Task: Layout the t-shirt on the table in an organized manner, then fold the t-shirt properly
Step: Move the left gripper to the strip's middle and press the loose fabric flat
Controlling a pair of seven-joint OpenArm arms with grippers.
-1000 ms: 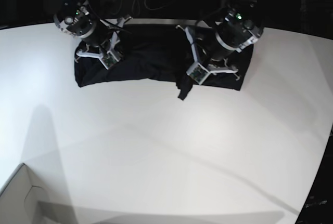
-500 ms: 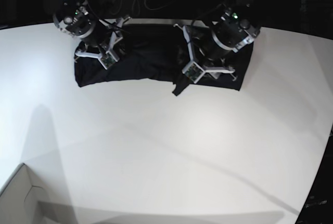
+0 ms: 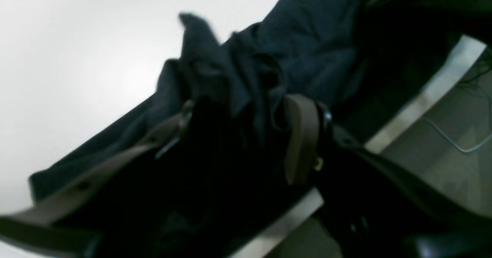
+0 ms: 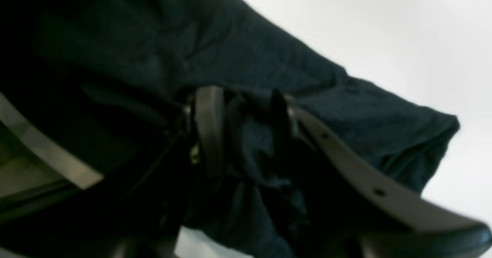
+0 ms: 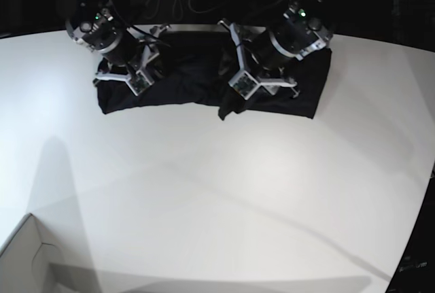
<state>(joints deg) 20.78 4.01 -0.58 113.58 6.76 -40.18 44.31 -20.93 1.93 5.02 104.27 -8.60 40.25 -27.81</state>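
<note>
Left gripper (image 3: 246, 135) low over t-shirt (image 5: 190, 79), fingers (image 3: 301, 135) apart with bunch of black cloth between them; cannot tell if cloth pinched; right gripper (image 4: 246, 115) same way at other end, fingers (image 4: 207, 123) apart, cloth bunched in gap, hold not clear; t-shirt crumpled in long dark strip on table (image 5: 224, 191) by far edge, near its middle; small flap of cloth sticking out toward table middle; pale box (image 5: 24, 259) at near left corner.
</note>
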